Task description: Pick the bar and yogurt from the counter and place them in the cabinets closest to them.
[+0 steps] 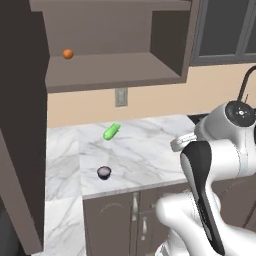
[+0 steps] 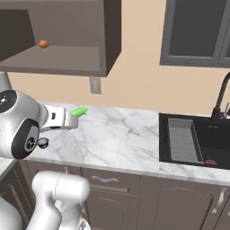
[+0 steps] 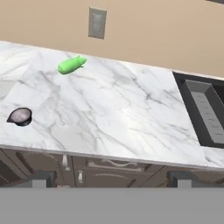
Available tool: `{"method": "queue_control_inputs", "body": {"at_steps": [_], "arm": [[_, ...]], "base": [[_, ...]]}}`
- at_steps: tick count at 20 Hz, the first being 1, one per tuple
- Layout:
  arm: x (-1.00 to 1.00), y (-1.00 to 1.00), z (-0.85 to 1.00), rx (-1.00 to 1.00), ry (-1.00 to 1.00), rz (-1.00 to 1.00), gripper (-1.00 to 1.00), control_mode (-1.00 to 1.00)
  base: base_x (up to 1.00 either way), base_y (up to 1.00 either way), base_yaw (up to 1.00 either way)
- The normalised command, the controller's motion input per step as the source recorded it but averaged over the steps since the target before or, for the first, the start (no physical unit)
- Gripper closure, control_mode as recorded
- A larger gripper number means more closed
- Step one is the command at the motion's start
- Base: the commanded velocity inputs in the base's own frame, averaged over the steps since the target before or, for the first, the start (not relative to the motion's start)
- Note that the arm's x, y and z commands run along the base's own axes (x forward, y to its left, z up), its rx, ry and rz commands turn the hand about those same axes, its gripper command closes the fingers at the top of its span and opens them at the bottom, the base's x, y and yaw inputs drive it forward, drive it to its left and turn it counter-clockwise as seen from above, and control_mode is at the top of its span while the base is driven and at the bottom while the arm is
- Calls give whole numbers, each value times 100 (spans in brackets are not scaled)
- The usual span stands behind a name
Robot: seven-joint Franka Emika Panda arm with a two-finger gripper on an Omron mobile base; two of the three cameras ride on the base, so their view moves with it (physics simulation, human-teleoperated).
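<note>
Yogurt (image 3: 19,116) near counter's (image 3: 118,113) front edge; my claw (image 3: 109,180) gapes empty, sloppy reach could knock it off.

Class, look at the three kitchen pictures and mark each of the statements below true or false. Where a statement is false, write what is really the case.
1. The yogurt stands on the counter near its front edge. True.
2. An orange ball lies on the counter beside the sink. False: it sits on the shelf of the open wall cabinet.
3. The green elongated item lies on the counter, closer to the wall than the yogurt. True.
4. The gripper is shut on the yogurt. False: its jaws stand open and hold nothing; the yogurt sits apart on the counter.
5. The sink is set into the counter left of the yogurt. False: it is far to the right.
</note>
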Motion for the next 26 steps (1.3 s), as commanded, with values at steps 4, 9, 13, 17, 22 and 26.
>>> {"method": "queue_control_inputs", "body": {"at_steps": [4,9,13,17,22,26], "arm": [[0,0,0,0,0,0,-100,100],[0,0,0,0,0,0,-100,100],[0,0,0,0,0,0,-100,100],[0,7,0,4,0,0,-100,-100],[0,30,-1,4,0,0,-100,-100],[0,44,-2,2,0,0,-100,-100]], "base": [[37,31,-2],[20,39,0],[6,33,0],[0,0,0],[0,0,0],[0,0,0]]}}
